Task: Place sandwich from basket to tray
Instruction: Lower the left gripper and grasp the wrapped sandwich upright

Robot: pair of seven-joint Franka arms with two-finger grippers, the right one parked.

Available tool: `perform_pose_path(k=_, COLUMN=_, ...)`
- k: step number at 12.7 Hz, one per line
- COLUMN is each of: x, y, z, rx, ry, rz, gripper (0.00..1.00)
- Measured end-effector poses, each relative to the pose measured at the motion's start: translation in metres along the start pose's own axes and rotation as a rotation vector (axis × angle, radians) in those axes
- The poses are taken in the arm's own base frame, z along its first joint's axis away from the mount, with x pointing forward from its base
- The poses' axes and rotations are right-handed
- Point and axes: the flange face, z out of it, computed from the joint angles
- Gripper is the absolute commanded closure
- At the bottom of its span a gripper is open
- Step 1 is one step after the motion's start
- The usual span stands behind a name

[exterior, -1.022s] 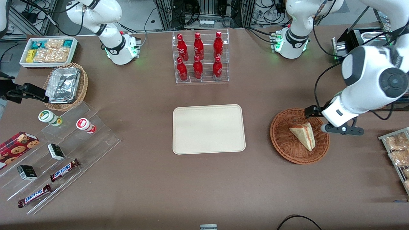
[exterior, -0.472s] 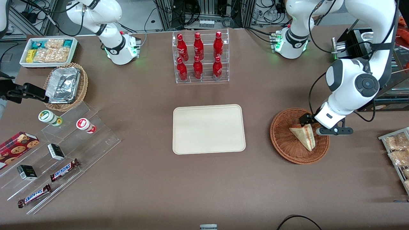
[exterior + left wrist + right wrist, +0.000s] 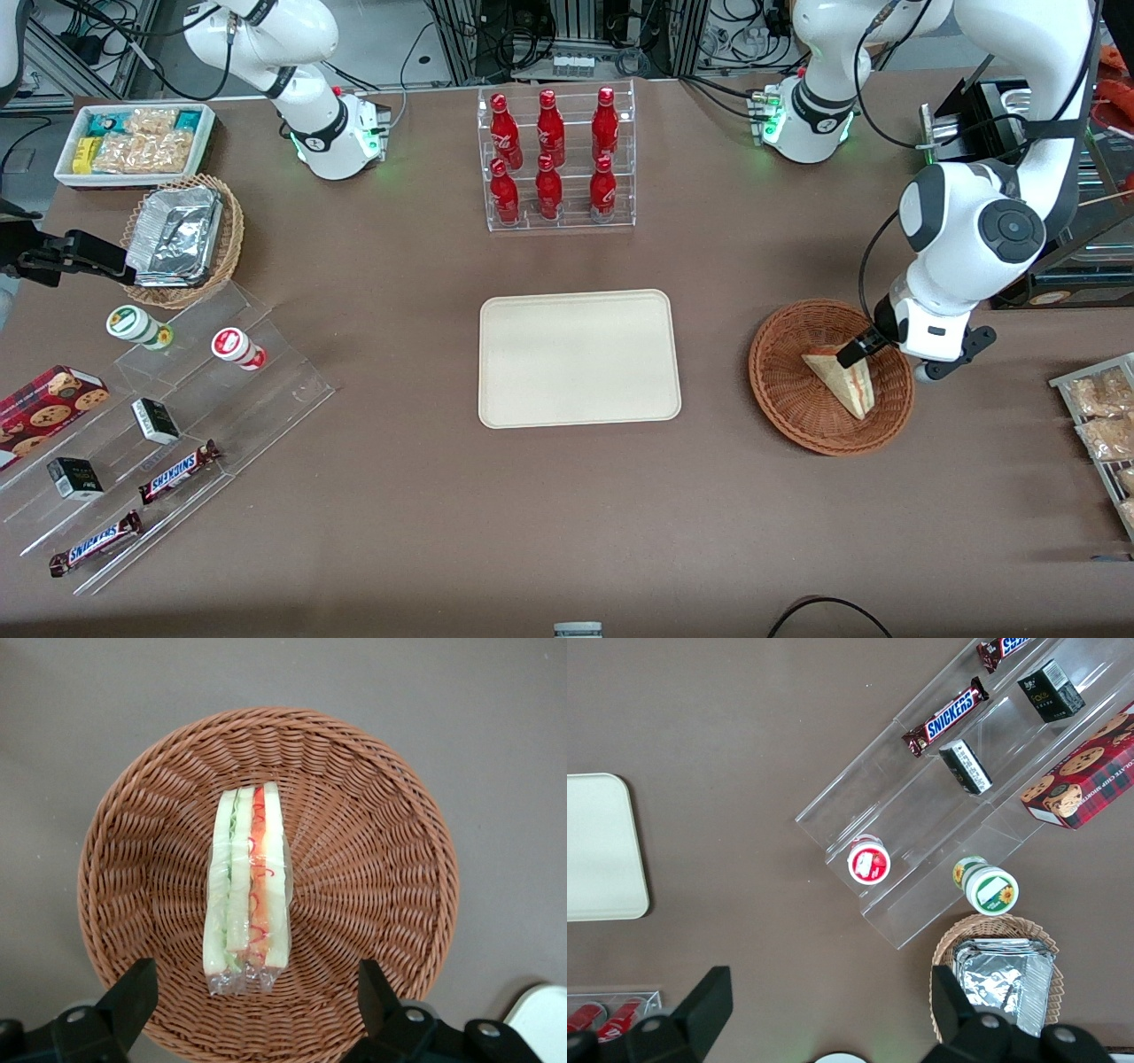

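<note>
sandwich lies in basket, open tool above.

The front camera is looking steeply down from high up, taking in the whole table. The left wrist camera is facing straight down, close above the basket and sandwich, with the pincer open at its edge; both show in the front view too. The right wrist camera is looking down on the clear snack shelf, shared with the front view.
</note>
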Motion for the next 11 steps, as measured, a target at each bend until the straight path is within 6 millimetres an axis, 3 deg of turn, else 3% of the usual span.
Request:
perform_pose_path(k=4, x=-0.003, y=-0.003, z=0.025, rx=-0.006, ry=-0.001, rz=-0.08, gripper=0.0)
perform_pose_path(k=8, x=-0.004, y=-0.005, z=0.065, rx=0.009, ry=-0.036, rz=-0.094, gripper=0.0)
perform_pose_path(k=9, x=-0.005, y=-0.005, z=0.073, rx=0.015, ry=-0.046, rz=-0.094, gripper=0.36)
perform_pose_path(k=10, x=-0.006, y=-0.006, z=0.078, rx=0.019, ry=-0.053, rz=-0.095, gripper=0.95)
perform_pose_path(k=11, x=-0.006, y=-0.006, z=0.08, rx=0.021, ry=-0.056, rz=-0.095, gripper=1.0)
